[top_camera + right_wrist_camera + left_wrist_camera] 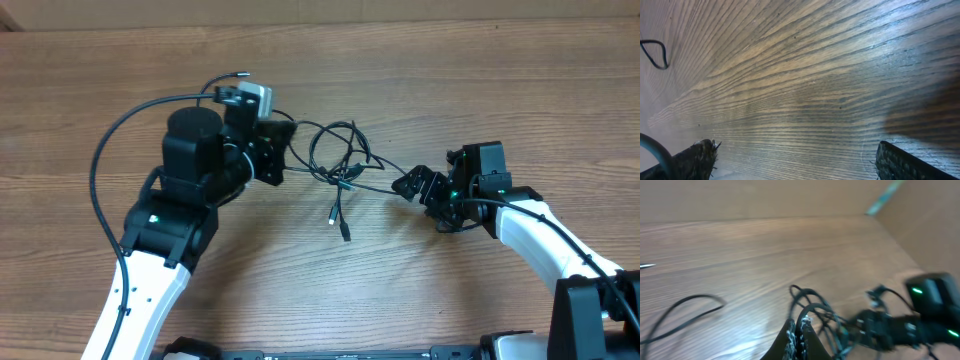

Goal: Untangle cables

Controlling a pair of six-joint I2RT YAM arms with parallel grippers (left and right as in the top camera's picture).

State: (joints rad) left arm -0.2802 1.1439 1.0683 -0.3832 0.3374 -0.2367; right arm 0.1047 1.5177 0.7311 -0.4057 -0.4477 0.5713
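The cables (335,150) are thin black cords in a loose tangled coil at mid-table, with two plug ends (340,225) trailing toward me. In the blurred left wrist view the coil (815,311) lies just past my left gripper (796,327). That gripper is shut, and a strand rises from its fingertips. Overhead, the left gripper (289,138) is high above the table, left of the coil. My right gripper (415,186) is open at the coil's right, where a strand ends. Between its fingers (797,150) there is only bare wood. A cable loop (655,52) shows far off.
The wooden table (450,80) spreads all round. The left arm's thick black wire (110,150) arcs out to the left of it. A cardboard wall (920,210) stands at the table's far edge. The right arm (925,315) fills the lower right of the left wrist view.
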